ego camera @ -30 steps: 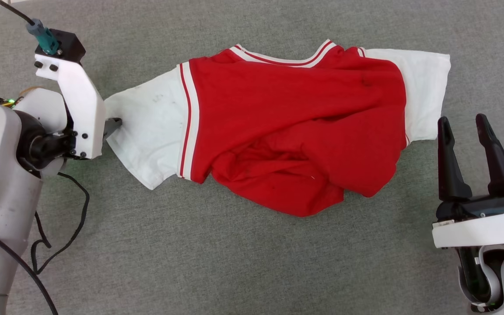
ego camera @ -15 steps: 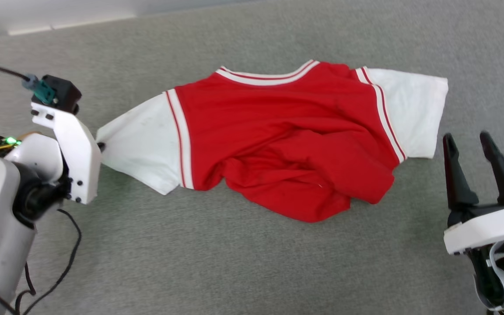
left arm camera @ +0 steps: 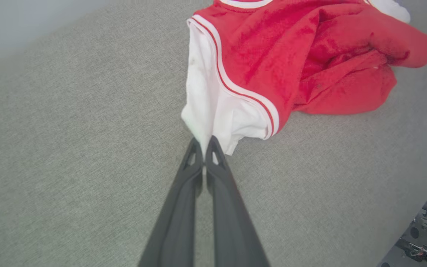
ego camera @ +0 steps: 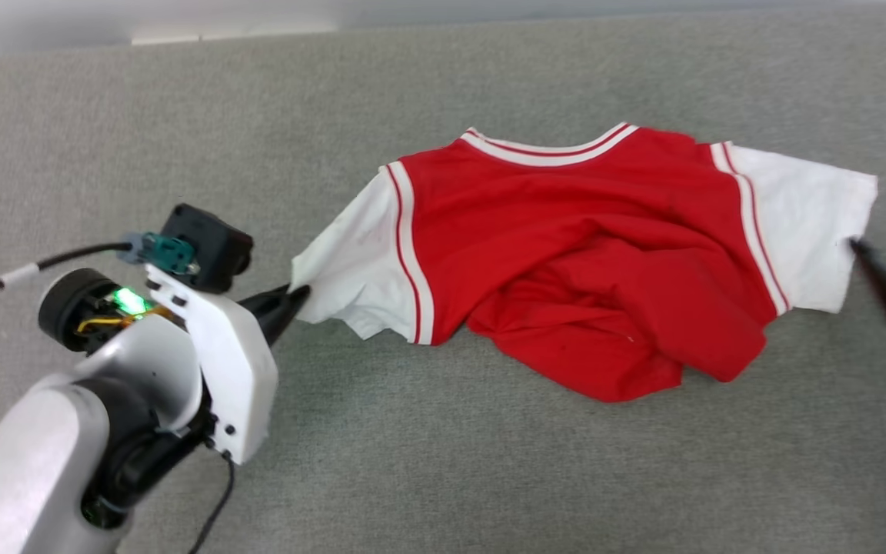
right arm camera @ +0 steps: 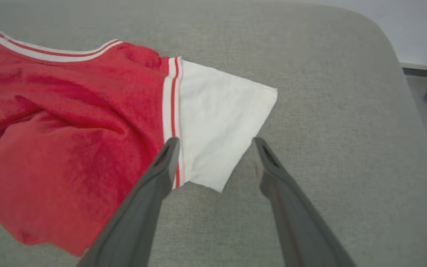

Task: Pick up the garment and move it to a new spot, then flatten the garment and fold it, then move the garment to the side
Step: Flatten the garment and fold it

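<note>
left gripper (left arm camera: 203, 142) pinching shirt (ego camera: 589, 254), right gripper (right arm camera: 216, 141) gaping

left gripper is clamping its fingers together on the edge of the white left sleeve (ego camera: 354, 261), cloth bunching at the tips. shirt is lying crumpled on the grey pad (ego camera: 412, 462), collar facing away from the robot, red body rumpling in the middle. right gripper is hanging by the white right sleeve (ego camera: 812, 231), fingers wide apart, holding nothing.
</note>
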Available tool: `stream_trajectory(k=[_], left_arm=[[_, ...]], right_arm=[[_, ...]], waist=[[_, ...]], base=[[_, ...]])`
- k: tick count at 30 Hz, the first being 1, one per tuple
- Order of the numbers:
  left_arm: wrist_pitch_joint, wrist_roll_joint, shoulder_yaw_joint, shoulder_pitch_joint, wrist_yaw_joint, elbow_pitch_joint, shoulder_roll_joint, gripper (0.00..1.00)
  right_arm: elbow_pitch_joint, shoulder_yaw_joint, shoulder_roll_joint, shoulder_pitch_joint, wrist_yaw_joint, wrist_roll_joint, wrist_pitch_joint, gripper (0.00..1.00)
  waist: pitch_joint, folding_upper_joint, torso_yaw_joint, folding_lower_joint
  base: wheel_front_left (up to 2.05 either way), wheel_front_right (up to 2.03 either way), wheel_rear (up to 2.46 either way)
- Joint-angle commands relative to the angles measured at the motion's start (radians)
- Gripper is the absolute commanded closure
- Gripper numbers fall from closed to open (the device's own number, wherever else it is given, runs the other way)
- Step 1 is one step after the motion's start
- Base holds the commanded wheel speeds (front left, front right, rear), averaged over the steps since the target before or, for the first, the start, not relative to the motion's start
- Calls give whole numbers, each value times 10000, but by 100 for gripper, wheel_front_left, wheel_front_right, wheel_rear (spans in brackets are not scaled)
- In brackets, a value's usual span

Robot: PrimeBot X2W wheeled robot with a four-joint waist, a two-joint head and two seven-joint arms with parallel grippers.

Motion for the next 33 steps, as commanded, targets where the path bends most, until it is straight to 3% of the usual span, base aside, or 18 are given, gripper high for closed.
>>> stream_trajectory(k=[1, 5, 9, 15, 27, 28, 29, 30, 33], left_arm=[[33, 16, -54, 140, 116, -388, -84, 100], [-16, 153, -190, 90, 221, -1222, -219, 100], [-151, 299, -312, -198, 182, -1682, -382, 100], [-439, 482, -507, -608, 43, -2154, -627, 100], [-742, 546, -643, -924, -62, -2063, -794, 100], [-772, 539, -641, -926, -75, -2028, -781, 100], [-797, 530, -634, -925, -73, -1983, -768, 100], [-815, 526, -622, -924, -82, -1927, -749, 100], [-916, 612, -564, -911, -66, -1731, -702, 100]], right_arm=[[204, -62, -390, -566, -6, 32, 846, 0], [974, -319, -971, -2056, -3, 66, 2623, 0], [2097, -556, -1230, -3186, -3, -144, 3492, 0], [3680, -1002, -1515, -4078, -5, -1206, 3253, 0], [5033, -633, -1125, -3439, 12, -1076, 2917, 0], [5122, -539, -1095, -3288, 13, -1039, 2909, 37], [5183, -470, -1086, -3182, 13, -1022, 2862, 88], [5220, -421, -1090, -3119, 15, -989, 2839, 100], [5251, -343, -1274, -3099, 10, -926, 2485, 100]], waist=[[331, 0, 259, 0], [858, 0, 657, 0], [1304, 0, 1046, 0], [1992, 0, 1619, 0], [2350, 0, 1956, 0], [2344, 0, 1961, 0], [2333, 0, 1961, 0], [2309, 0, 1955, 0], [2131, 0, 1896, 0]], base=[[0, 0, 0], [0, 0, 0], [0, 0, 0], [0, 0, 0], [0, 0, 0], [0, 0, 0], [0, 0, 0], [0, 0, 0], [0, 0, 0]])
